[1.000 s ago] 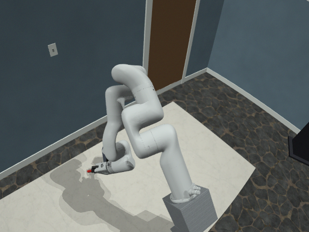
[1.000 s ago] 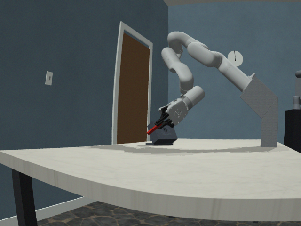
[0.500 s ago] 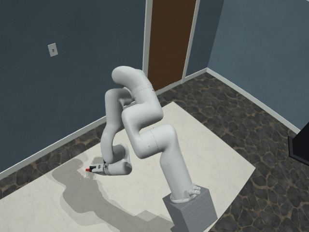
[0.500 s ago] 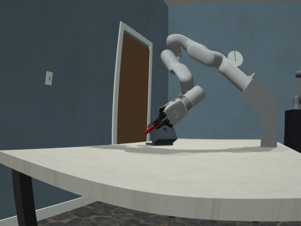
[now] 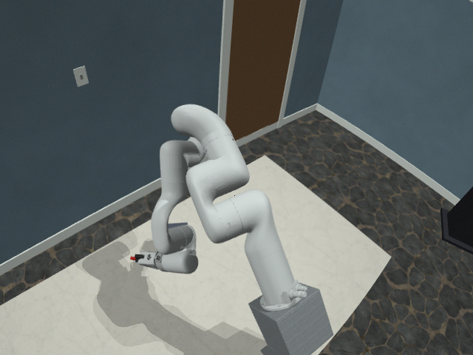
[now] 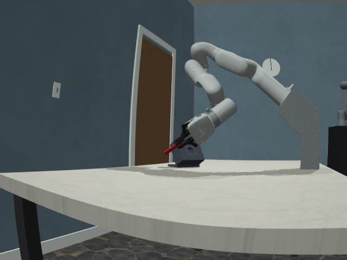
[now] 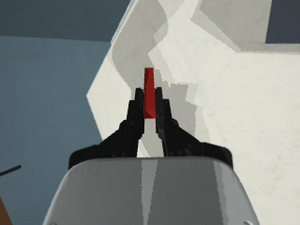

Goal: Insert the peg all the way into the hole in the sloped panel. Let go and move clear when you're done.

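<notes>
My gripper (image 7: 149, 97) is shut on a red peg (image 7: 149, 91), which sticks out forward past the black fingertips. In the exterior view the gripper (image 6: 179, 142) tilts down to the left, and the peg (image 6: 169, 150) points down-left above the table. The grey block with the sloped panel (image 6: 187, 157) stands on the table behind and below the gripper. Its hole shows as a small dark opening. In the top view the gripper (image 5: 138, 258) with the peg (image 5: 132, 258) sits low over the table, and the arm hides most of the block (image 5: 179, 225). The wrist view shows table top and blue wall beyond the peg.
The arm's grey pedestal (image 5: 292, 325) stands at the table's near right corner. The table's far edge (image 7: 100, 89) lies close beyond the peg tip. A dark cabinet (image 6: 337, 147) stands at the right, off the table.
</notes>
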`<state>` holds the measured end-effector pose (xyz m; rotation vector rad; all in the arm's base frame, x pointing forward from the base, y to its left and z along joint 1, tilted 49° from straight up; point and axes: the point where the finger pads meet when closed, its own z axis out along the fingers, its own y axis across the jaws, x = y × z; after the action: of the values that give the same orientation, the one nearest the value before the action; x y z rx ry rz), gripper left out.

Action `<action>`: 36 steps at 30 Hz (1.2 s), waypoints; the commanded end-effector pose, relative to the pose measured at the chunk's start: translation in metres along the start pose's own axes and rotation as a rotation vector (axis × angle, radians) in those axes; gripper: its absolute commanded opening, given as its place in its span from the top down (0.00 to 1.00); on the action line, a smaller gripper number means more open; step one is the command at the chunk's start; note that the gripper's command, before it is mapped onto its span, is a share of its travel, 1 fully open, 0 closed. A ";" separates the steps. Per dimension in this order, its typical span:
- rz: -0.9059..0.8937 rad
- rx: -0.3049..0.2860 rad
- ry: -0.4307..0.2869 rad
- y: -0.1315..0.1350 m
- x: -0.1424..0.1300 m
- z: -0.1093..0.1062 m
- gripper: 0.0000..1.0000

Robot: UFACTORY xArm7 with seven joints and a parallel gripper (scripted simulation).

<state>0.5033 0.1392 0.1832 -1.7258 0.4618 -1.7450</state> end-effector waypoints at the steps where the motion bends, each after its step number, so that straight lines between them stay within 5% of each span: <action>1: 0.007 -0.010 0.032 -0.002 0.000 0.001 1.00; 36: 0.011 -0.122 0.213 0.004 0.002 -0.002 1.00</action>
<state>0.5036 0.1344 0.1819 -1.6294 0.6655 -1.9210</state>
